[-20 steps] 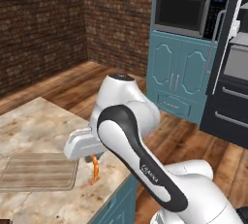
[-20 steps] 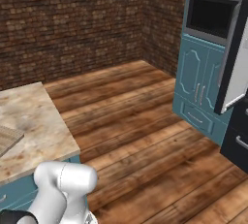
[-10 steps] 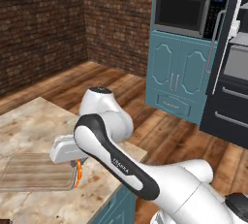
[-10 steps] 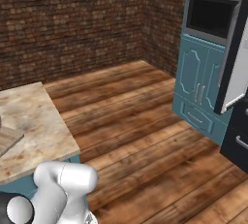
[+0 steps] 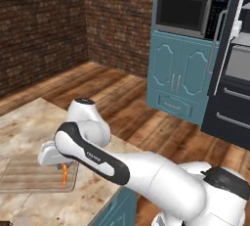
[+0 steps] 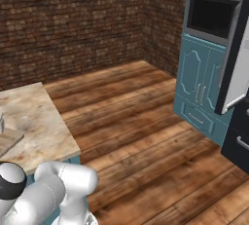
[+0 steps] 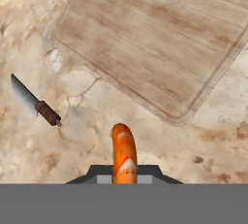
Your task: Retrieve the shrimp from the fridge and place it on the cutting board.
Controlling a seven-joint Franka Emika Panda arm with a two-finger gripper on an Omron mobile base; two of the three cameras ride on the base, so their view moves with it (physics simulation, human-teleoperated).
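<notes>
Counter [image 7: 72, 136]: shrimp [image 7: 124, 152] in claw [image 7: 124, 177]

The flat light-brown wooden cutting board [image 7: 150, 43] is running off the hand view's top edge, and in the right base view the left edge is cutting it down to one corner [image 6: 8, 141]. The near end of the small curved orange shrimp [image 7: 124, 154] is disappearing between dark finger tips beside that board. The tall black fridge [image 5: 233, 73] is running past the right edge.

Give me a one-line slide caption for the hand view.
End effector shut on the shrimp, above the marble counter just short of the cutting board; a knife lies nearby.
</notes>
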